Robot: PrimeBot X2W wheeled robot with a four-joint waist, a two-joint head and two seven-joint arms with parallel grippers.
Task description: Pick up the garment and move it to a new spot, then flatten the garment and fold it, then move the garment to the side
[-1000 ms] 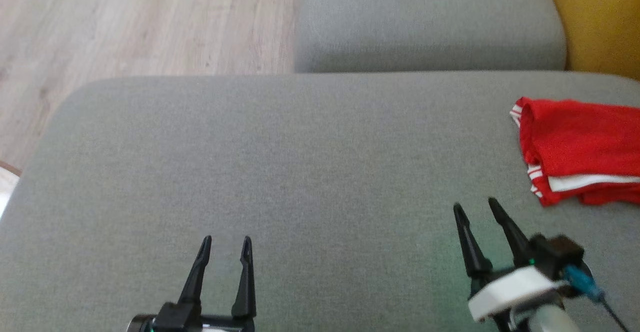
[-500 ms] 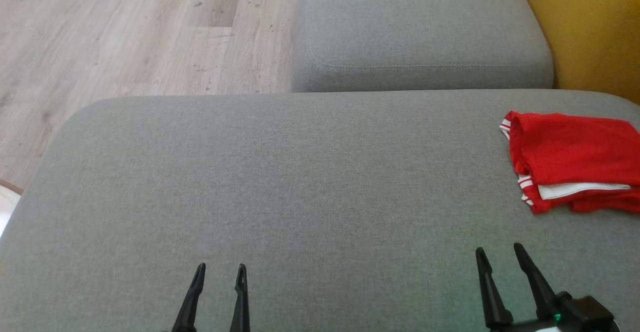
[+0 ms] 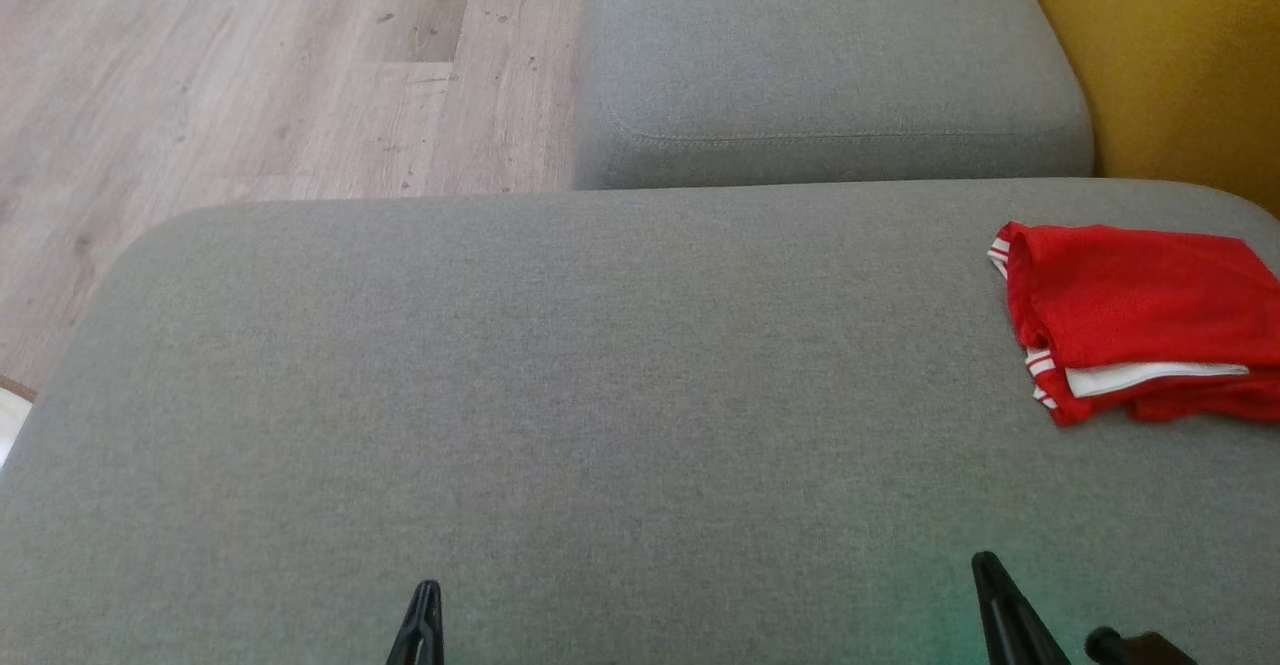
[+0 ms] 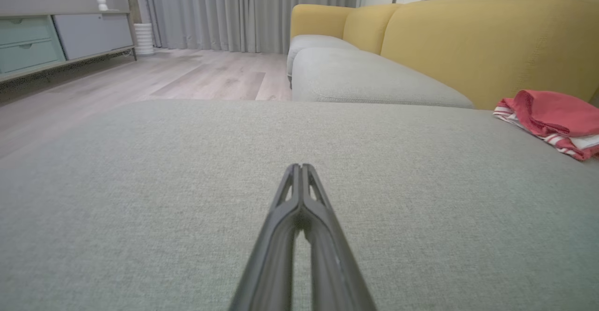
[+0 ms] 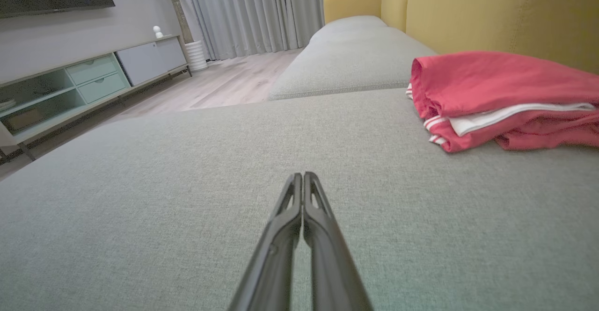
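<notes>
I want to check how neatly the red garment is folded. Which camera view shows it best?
The right wrist view: the garment lies close and large, its stacked layers and white trim clear. The head view shows its top, at the right edge. The left wrist view shows it small, far right.

both grippers are closing. the left gripper is now pressing its two fingers together, and the right gripper is doing the same. a moment ago both were standing wide open. the two are also pulling back toward the robot, so in the head view they are sliding down to the bottom edge and their dark tips are peeking up. the right gripper is getting farther from the red garment. the head camera is tipping a little too, so the whole picture is shifting.
</notes>
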